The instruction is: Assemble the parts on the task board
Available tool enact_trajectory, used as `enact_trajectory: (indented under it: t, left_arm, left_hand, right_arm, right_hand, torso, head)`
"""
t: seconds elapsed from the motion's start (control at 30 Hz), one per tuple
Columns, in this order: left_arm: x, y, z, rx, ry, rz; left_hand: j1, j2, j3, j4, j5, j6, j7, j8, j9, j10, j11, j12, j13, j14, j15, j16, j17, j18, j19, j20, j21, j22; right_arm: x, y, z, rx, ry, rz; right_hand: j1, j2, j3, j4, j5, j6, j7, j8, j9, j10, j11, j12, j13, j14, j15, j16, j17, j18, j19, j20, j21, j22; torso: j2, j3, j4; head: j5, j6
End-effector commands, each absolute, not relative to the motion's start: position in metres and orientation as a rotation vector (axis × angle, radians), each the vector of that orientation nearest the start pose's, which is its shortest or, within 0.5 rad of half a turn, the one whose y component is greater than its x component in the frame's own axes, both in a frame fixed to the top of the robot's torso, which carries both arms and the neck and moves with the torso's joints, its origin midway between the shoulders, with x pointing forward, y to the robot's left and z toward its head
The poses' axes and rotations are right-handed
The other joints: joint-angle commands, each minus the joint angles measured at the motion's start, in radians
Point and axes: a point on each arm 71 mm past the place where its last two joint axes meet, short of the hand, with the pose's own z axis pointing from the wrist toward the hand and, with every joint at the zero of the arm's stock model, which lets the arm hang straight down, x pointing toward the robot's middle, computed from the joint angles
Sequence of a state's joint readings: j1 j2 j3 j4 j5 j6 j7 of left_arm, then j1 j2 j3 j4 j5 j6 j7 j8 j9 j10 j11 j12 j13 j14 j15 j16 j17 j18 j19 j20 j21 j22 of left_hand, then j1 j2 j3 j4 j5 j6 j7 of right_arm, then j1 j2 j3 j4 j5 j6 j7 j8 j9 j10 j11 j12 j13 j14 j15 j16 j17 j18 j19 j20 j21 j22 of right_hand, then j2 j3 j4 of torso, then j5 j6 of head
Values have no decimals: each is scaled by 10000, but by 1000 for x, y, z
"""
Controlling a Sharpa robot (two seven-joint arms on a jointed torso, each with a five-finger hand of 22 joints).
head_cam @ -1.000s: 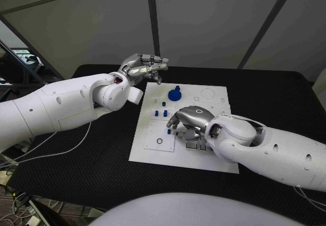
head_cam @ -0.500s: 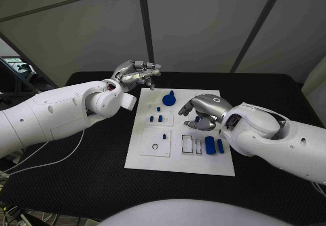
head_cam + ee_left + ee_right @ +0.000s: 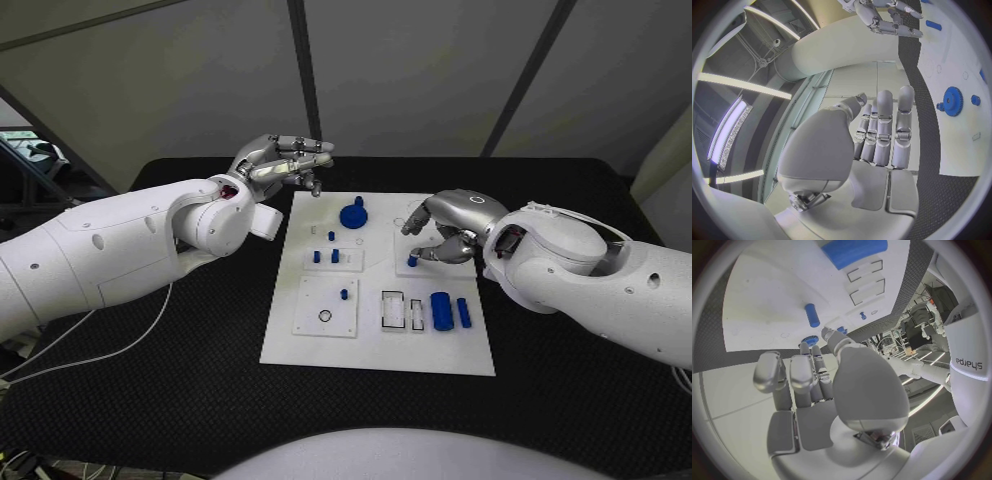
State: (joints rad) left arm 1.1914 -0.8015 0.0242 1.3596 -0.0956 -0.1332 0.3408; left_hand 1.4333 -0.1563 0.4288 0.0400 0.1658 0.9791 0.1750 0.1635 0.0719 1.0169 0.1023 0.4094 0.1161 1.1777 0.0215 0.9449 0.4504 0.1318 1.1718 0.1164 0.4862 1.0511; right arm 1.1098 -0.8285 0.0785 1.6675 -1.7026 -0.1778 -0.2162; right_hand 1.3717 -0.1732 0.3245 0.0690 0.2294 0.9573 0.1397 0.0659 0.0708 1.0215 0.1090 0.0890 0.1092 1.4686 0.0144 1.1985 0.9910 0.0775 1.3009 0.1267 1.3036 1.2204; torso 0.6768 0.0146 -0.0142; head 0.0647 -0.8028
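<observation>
Your right robot hand (image 3: 444, 232) hangs curled, grasping nothing, beside a loose peg (image 3: 413, 261); a sweep knocks it. Left robot hand (image 3: 284, 160) empty.

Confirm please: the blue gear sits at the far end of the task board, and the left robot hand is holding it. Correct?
Not quite. The blue gear does sit at the far end of the task board, but the left robot hand holds nothing; the head view shows it raised beside the board, apart from the gear.
</observation>
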Motion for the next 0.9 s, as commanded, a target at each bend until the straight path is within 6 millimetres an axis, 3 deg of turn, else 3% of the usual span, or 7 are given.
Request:
enact_trajectory:
  t: [0.03,0.17,0.57,0.9]
  left_arm:
    - [521,227,-170,-10188,14670,-16007]
    - [521,227,-170,-10182,14685,-16026]
    - [521,225,-170,-10157,14701,-16086]
    - [521,225,-170,-10153,14704,-16095]
  left_hand:
    - [-25,92,-59,-19,11,37,46,47,-9,-38,36,65,10,-64,0,-61,-11,506,-76,0,-61,-11]
    - [-35,104,-76,-17,10,36,44,52,-12,-46,35,71,8,-74,2,-70,-25,506,-81,3,-77,-25]
    - [-91,135,-107,20,11,33,46,58,-18,-59,40,79,6,-81,10,-77,-43,503,-87,11,-104,-47]
    - [-109,147,-117,32,12,32,46,60,-20,-64,40,82,5,-81,12,-78,-49,503,-87,14,-114,-55]
  right_arm:
    - [456,-152,-179,-4146,17157,5694]
    - [456,-151,-181,-4345,17410,5596]
    - [456,-147,-185,-4602,17905,5303]
    - [458,-146,-188,-4655,18084,5103]
  right_hand:
    - [179,34,-146,-12,126,13,-57,24,7,-72,-6,117,-33,6,70,-9,-20,136,-30,18,-35,-3]
    - [236,98,-232,5,219,73,-56,38,16,73,-44,298,-39,2,41,-26,-69,125,32,2,-5,39]
    - [390,285,-135,71,245,340,63,92,44,643,-200,696,-56,64,-86,107,62,53,306,-107,210,315]
    - [683,568,344,30,-75,976,17,307,137,1457,-353,933,-41,150,-213,328,290,-72,696,-225,609,815]
  torso:
    - [6,2,-5]
    - [6,-9,12]
    - [5,4,-3]
    - [8,13,6]
  head:
    - [14,-21]
    - [19,-57]
    - [74,-147]
    - [89,-180]
